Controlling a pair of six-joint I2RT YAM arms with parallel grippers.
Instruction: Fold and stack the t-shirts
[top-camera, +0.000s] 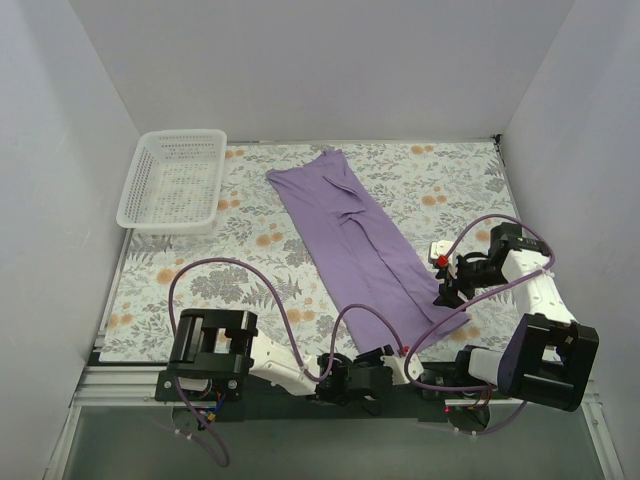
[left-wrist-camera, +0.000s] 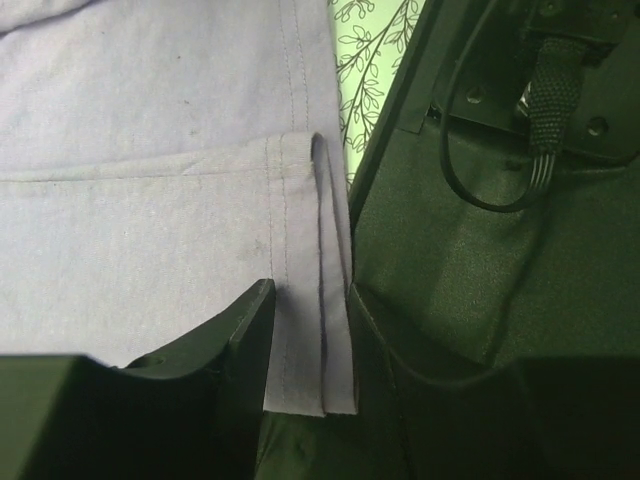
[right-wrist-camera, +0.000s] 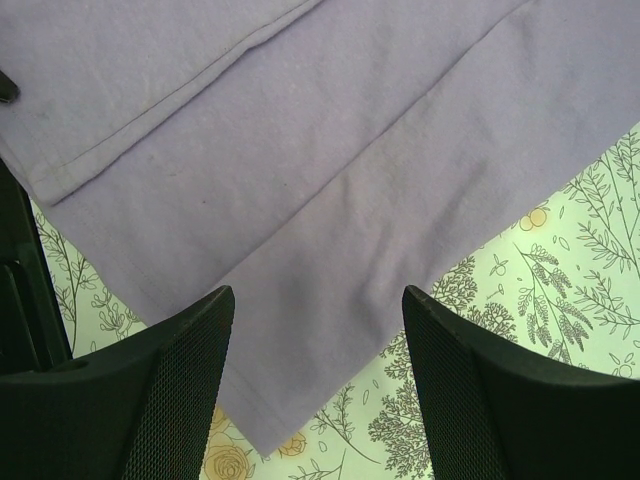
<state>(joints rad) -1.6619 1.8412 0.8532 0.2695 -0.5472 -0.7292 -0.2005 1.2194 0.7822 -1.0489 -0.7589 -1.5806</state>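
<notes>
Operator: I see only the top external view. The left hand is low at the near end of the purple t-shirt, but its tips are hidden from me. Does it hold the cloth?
Observer: Not yet. The left wrist view shows the left hand closing on a folded hem of the t-shirt, with the cloth between its fingers.
Operator: And the right hand, does it grip?
Observer: No. In the right wrist view, the right hand is wide open and holds nothing. It is above a corner of the t-shirt that lies flat on the floral cover.
</notes>
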